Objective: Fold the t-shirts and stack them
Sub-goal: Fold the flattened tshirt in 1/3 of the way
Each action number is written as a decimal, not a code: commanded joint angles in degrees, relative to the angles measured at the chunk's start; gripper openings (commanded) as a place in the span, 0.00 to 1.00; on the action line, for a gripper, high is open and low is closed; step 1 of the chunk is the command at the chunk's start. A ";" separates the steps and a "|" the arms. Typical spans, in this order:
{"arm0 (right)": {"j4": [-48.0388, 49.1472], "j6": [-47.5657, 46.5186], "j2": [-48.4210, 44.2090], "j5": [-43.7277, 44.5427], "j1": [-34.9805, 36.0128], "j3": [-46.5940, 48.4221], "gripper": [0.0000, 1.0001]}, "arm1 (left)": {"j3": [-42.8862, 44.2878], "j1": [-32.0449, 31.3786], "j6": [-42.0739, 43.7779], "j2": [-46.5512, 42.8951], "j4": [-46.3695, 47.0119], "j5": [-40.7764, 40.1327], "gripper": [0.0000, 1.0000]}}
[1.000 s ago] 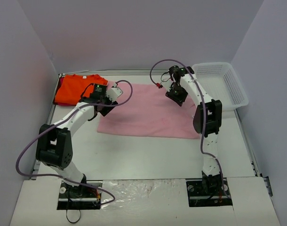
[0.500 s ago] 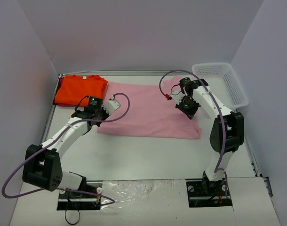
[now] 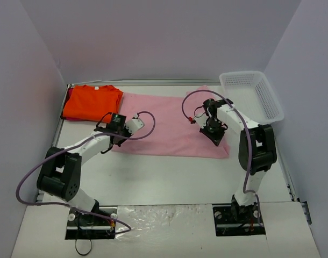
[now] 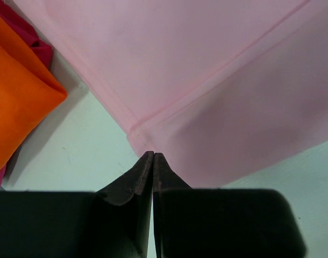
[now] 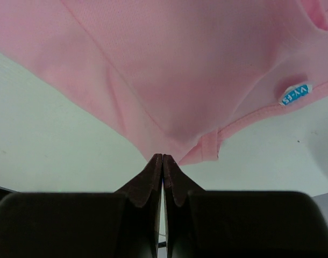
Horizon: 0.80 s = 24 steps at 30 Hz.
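Observation:
The light pink t-shirt [image 3: 164, 123] lies spread flat across the middle of the table. The bright orange t-shirt [image 3: 91, 102] sits folded at the back left. My left gripper [image 3: 116, 144] is shut at the pink shirt's near left corner, its tips [image 4: 153, 154] just above the hem edge of the pink cloth [image 4: 207, 80]. The orange fold [image 4: 19, 91] lies to its left. My right gripper [image 3: 219, 141] is shut above the pink shirt near its near right corner. In the right wrist view the pink cloth [image 5: 207, 64] draws to a point at the tips [image 5: 163, 156].
A white mesh basket [image 3: 261, 97] stands at the back right, beyond the right arm. A strip of dark magenta cloth [image 4: 37, 45] shows under the orange shirt. Bare white table [image 3: 169, 177] runs between the pink shirt and the arm bases.
Both grippers came to the shirt's near corners and closed there. The right one moved right and nearer, the left one nearer.

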 commanded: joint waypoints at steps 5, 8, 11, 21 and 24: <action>-0.47 1.88 5.82 0.17 0.75 1.66 0.00 | 2.73 -1.17 0.09 5.38 5.77 -0.73 0.02; 0.15 2.06 7.67 0.34 0.84 1.75 0.00 | 2.90 -1.52 0.53 6.62 5.94 -2.57 0.02; 0.85 2.32 9.34 0.69 0.92 1.49 0.00 | 2.64 -1.52 1.05 7.59 5.85 -2.75 0.02; 0.77 3.20 7.68 1.84 1.72 -2.64 0.00 | -0.78 -2.31 1.41 6.54 2.08 -2.58 0.02; 0.59 3.20 6.01 2.36 1.80 -5.10 0.00 | -3.15 -3.10 1.32 4.52 0.93 -2.49 0.02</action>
